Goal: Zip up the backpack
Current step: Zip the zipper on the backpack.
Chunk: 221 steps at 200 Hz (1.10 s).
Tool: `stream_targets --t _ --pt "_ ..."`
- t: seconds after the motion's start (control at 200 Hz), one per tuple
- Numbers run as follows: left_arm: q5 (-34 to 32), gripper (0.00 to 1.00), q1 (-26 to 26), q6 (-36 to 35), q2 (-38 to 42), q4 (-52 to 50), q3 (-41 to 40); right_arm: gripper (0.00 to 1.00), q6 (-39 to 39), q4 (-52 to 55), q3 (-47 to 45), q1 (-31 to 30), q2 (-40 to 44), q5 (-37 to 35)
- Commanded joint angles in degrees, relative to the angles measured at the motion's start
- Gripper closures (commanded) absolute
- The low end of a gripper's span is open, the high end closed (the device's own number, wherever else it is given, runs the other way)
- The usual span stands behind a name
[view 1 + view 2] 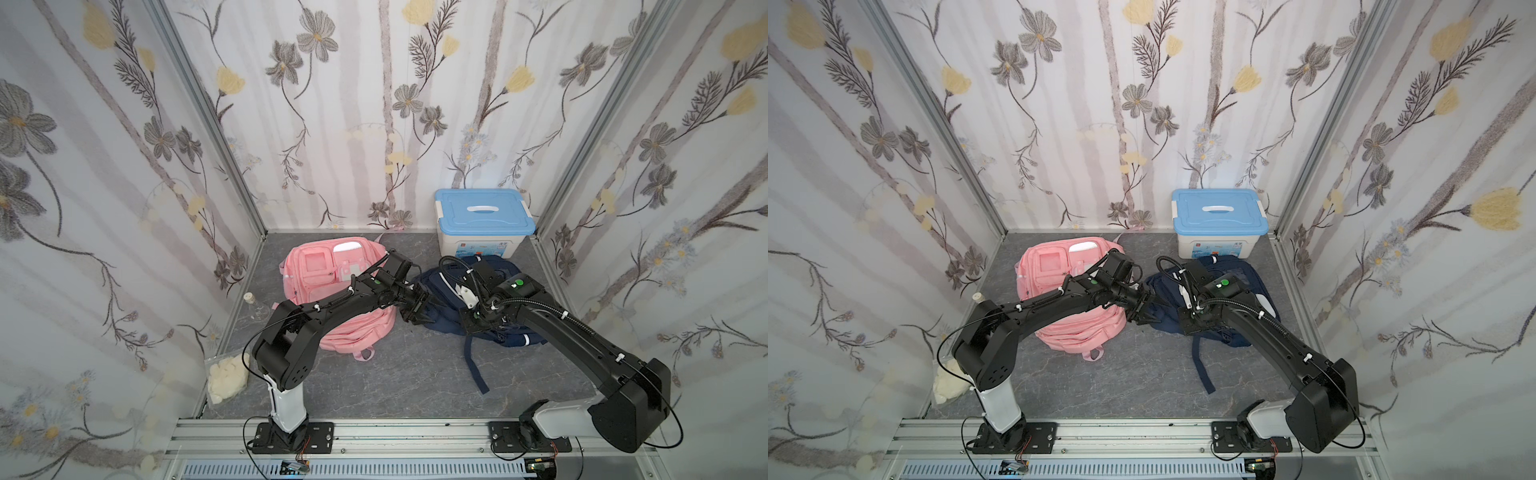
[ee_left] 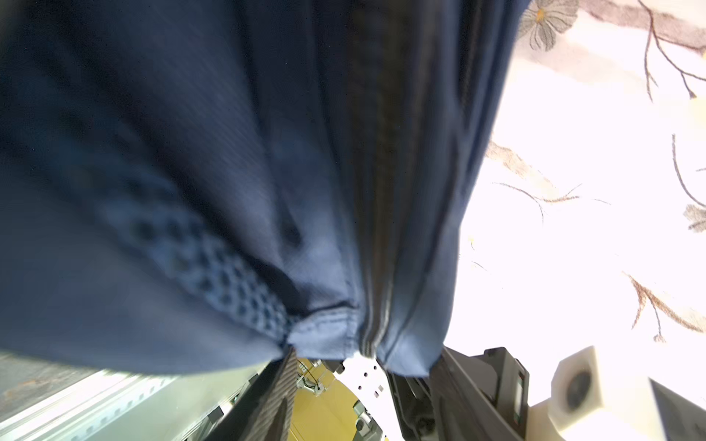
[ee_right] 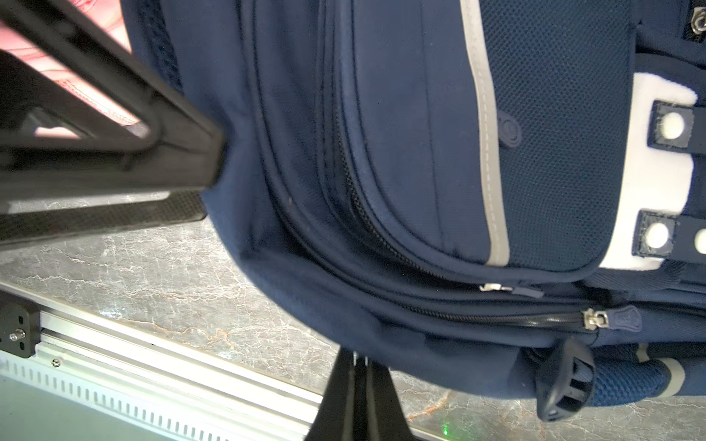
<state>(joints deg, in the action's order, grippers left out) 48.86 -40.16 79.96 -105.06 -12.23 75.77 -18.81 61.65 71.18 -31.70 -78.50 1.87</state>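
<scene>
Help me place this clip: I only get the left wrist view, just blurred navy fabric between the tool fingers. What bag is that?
Observer: The navy backpack; a pink backpack lies right beside it, under the left arm.
Operator: Where on it is the left tool?
Observer: In both top views the left tool is at the navy bag's side nearest the pink one.
Operator: And the right tool?
Observer: The right wrist view shows the right tool shut, tip at the bag's edge, short of a silver zipper slider.
</scene>
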Motion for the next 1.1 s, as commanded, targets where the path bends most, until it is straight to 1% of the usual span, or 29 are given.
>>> stream_targets --t 0.0,0.075,0.15,0.205,0.245,0.305,0.315,0.325,0.335,0.345,0.39,0.43,0.47,0.485,0.545,0.664,0.819,1.099 --pt "-2.3 0.41 -0.1 -2.8 -1.1 -3.5 1.6 1.00 -0.4 -1.3 1.4 0.1 0.2 1.2" --pt "-2.9 0.42 0.0 -3.8 -1.9 -4.1 3.1 1.00 -0.7 -1.3 1.8 0.0 0.4 1.8" --pt "-2.8 0.49 -0.1 -4.2 -3.3 -4.3 4.1 1.00 -0.8 -1.3 1.8 0.0 0.5 2.2" --pt "-2.8 0.50 -0.1 -4.6 -4.2 -4.4 4.7 1.00 -0.8 -1.2 1.7 -0.2 0.5 2.8" --pt "-2.7 0.54 -0.1 -4.8 -4.8 -4.6 5.1 1.00 -0.7 -1.3 1.4 -0.3 0.6 3.0" --pt "-2.6 0.65 -0.1 -4.8 -5.5 -4.2 5.7 1.00 -0.7 -1.3 1.2 -0.3 0.8 3.1" --pt "-2.6 0.68 -0.1 -4.8 -5.6 -4.2 5.8 1.00 -0.7 -1.2 1.1 -0.3 0.8 3.1" --pt "-2.6 0.70 0.0 -4.7 -5.7 -4.2 6.0 1.00 -0.6 -1.2 1.0 -0.3 0.8 3.1" --pt "-2.6 0.74 0.0 -4.8 -5.8 -4.2 6.1 1.00 -0.5 -1.1 0.9 -0.2 0.8 3.2" --pt "-2.4 0.76 0.0 -4.7 -5.9 -4.1 6.2 1.00 -0.5 -1.2 0.8 -0.2 0.8 3.2" --pt "-2.3 0.90 0.1 -4.5 -6.2 -3.6 6.8 1.00 -0.3 -0.9 0.3 -0.3 0.8 3.2" --pt "-2.0 1.00 0.3 -4.2 -6.3 -3.1 7.1 1.00 0.0 -0.8 -0.4 -0.3 0.9 3.2" --pt "-1.7 1.00 0.6 -4.0 -6.4 -2.9 7.1 1.00 0.2 -0.5 -1.3 -0.3 0.9 3.1" --pt "-1.7 1.00 0.7 -3.9 -6.4 -2.9 8.8 1.00 0.3 -0.3 -1.6 -0.3 0.9 3.1" --pt "-1.2 1.00 1.2 -3.4 -6.4 -2.7 10.0 1.00 0.4 0.0 -3.3 -0.3 1.1 2.3" --pt "0.1 1.00 2.1 -1.9 -6.4 -1.6 11.9 1.00 0.4 1.2 -5.9 -0.1 1.2 -0.9" --pt "1.2 1.00 3.8 -1.7 -6.3 -2.2 13.4 1.00 0.3 3.6 -7.4 0.8 0.5 -4.7" --pt "2.7 1.00 6.9 -1.5 -3.6 -2.6 11.7 1.00 -1.7 6.1 -8.7 8.2 0.5 -8.7"
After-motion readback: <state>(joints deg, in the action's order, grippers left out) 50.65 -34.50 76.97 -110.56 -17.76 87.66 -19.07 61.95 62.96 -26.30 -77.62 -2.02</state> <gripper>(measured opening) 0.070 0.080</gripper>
